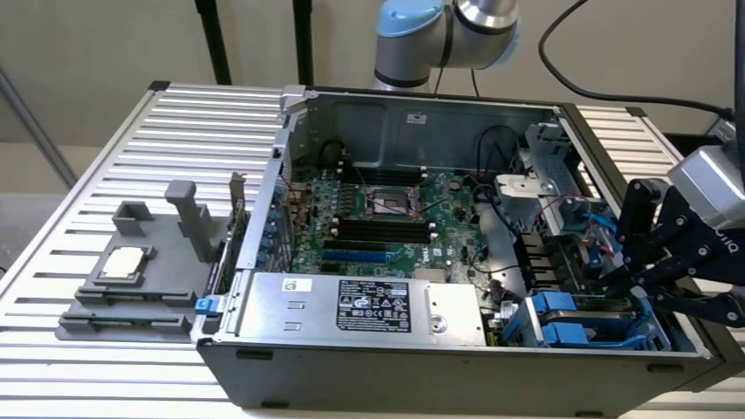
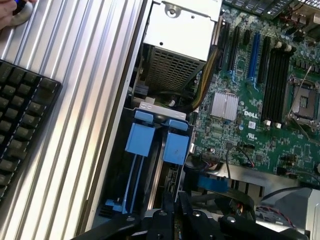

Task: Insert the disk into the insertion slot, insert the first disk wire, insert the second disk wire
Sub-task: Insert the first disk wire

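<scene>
My gripper [image 1: 623, 281] hangs over the open computer case at the exterior view's right, just above the insertion slot [image 1: 582, 325], a slate-blue drive cage in the case's near corner. In the wrist view my gripper [image 2: 175, 201] is nearly shut, its black fingers slightly apart, most likely with something thin between them, right over the cage [image 2: 152, 106]. Two bright blue carrier tabs [image 2: 140, 134] [image 2: 176, 144] stand side by side in the cage. The disk's metal body is hidden from me. A blue cable [image 1: 596, 234] loops beside the cage, and a blue connector [image 2: 215, 182] lies near my fingers.
The silver power-supply box [image 1: 361, 305] fills the case's near side beside the cage, and the motherboard [image 1: 385, 218] lies behind it. A grey fixture [image 1: 140, 271] sits on the ribbed table [image 1: 105, 175]. A black keyboard [image 2: 20, 120] and a hand [image 2: 10, 10] are nearby.
</scene>
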Motion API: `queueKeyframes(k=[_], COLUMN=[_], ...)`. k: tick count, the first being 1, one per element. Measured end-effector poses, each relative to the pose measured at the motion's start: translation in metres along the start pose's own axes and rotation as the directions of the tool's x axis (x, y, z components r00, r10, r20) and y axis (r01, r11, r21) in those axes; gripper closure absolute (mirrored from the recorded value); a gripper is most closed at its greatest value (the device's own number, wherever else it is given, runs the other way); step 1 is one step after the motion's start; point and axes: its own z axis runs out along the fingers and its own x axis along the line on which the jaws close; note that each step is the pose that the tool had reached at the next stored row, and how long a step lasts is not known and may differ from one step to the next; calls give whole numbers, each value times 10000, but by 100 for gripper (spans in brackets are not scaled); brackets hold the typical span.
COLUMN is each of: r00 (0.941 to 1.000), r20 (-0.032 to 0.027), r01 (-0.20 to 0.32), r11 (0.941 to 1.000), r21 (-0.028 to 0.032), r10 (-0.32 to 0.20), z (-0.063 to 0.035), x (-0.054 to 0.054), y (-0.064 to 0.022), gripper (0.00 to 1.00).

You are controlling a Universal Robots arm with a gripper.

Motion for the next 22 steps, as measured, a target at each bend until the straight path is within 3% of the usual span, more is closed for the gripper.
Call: queueKeyframes(k=[8, 12, 22], r00=[9972, 9956, 9957], r20=[89, 102, 58], r01=[-740, -931, -931], r11=[9972, 9954, 9939], r21=[135, 214, 591], r10=[739, 929, 930], z=[5, 13, 33], x=[-2, -3, 7], y=[6, 19, 126], gripper=[84, 84, 84])
